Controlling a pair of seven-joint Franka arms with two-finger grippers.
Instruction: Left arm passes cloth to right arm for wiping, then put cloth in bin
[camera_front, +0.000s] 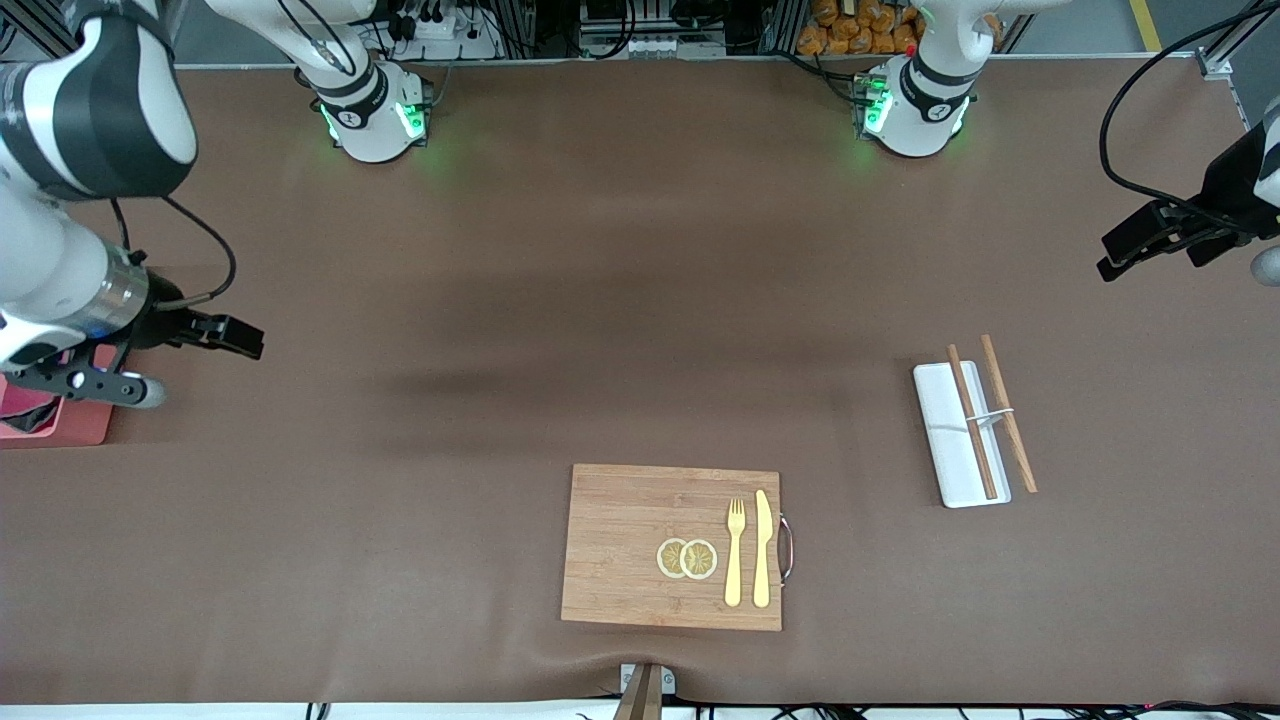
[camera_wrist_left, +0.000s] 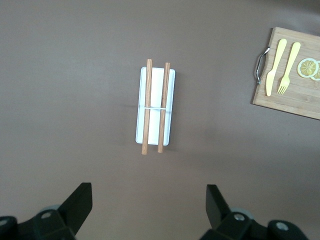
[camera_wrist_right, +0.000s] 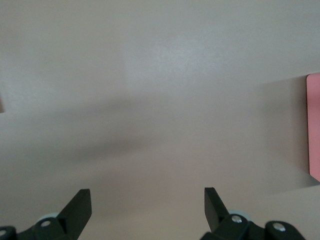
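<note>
Seemingly at the close of the job, the left arm hangs idle and the right arm is moving, both at the ends of the brown tabletop (camera_front: 640, 300), each hand empty. The left hand (camera_front: 1140, 245) is up in the air at the left arm's end of the tabletop with its fingers spread wide; its wrist view looks down on a white tray (camera_wrist_left: 155, 106) that carries two wooden chopsticks (camera_wrist_left: 154, 107) laid lengthwise and joined by a thin band. The right hand (camera_front: 205, 362), fingers likewise spread and gripping nothing, is drawing back at the right arm's end, just beside the salmon-pink bin (camera_front: 50, 425).

The bin sits at the very edge of the front view, partly hidden by the right arm. A crimson patch with something dark beneath it shows inside: most likely the cloth (camera_front: 25, 405), already dropped in, though too little is visible to be sure. In the right wrist view only a pink strip of the bin's wall shows, and bare tabletop.

Nearest the front camera lies a bamboo cutting board (camera_front: 620, 540) holding two lemon slices (camera_front: 687, 558), a yellow fork (camera_front: 735, 550) and a yellow knife (camera_front: 763, 548), all untouched.

Judged from this, handover, wiping and disposal look done. If so, the next move calls for nothing but drawing the arms clear; if the cloth hangs over the rim, the right hand would need to nudge it in.
</note>
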